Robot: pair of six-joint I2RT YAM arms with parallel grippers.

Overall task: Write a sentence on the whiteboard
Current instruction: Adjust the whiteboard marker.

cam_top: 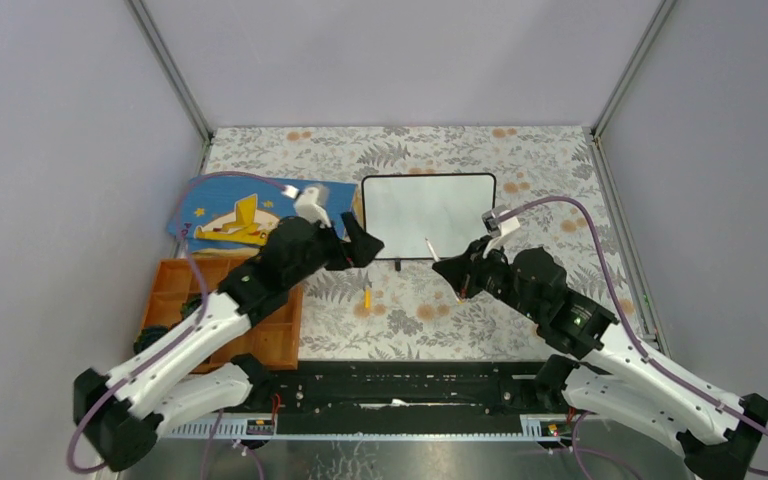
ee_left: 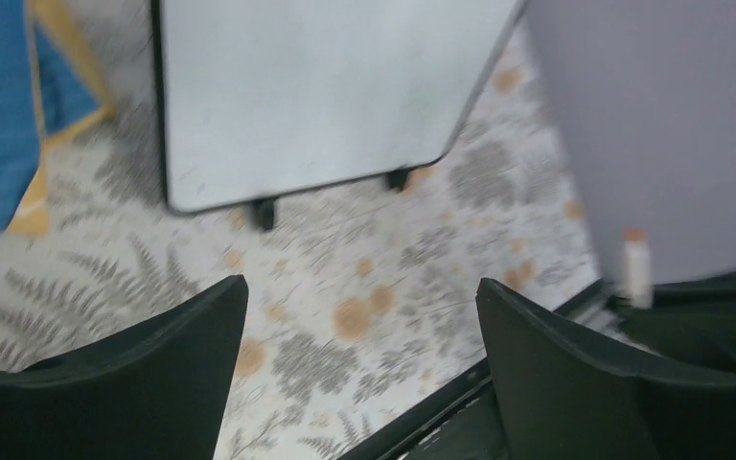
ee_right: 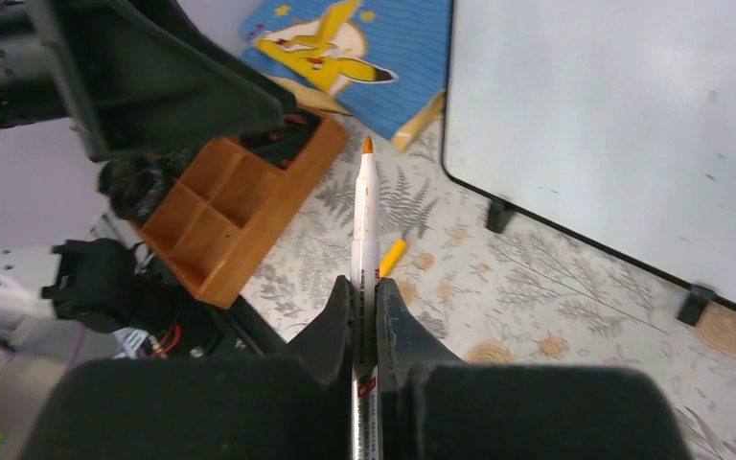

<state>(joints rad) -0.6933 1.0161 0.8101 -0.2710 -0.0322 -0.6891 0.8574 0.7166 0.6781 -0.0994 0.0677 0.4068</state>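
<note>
The whiteboard stands at the middle back of the table on two small black feet. Its face is blank; no sentence shows on it. It also shows in the left wrist view and the right wrist view. My right gripper is shut on a white marker with an orange tip, held just in front of the board's lower edge. My left gripper hovers at the board's lower left corner, open and empty.
An orange marker cap lies on the floral cloth in front of the board. A blue star-patterned cloth lies left of the board. A wooden compartment tray sits at the near left. Grey walls surround the table.
</note>
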